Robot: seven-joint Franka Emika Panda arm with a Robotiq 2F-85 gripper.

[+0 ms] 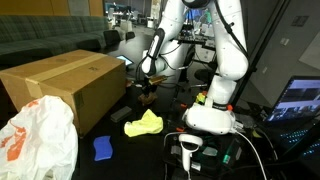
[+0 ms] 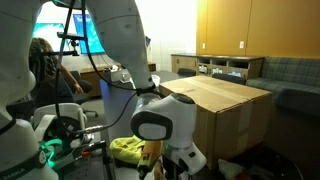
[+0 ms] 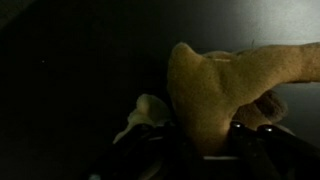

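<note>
Arm (image 1: 226, 50) bent forward, end effector (image 1: 147, 90) pointing down.

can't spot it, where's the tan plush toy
Wrist view: the tan plush toy sits between the gripper fingers; in an exterior view, beside the cardboard box.

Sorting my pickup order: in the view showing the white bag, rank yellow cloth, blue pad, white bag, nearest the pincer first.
1. Yellow cloth, on the table just below the pincer.
2. Blue pad, farther toward the camera.
3. White bag, farthest, in front of the cardboard box.
</note>
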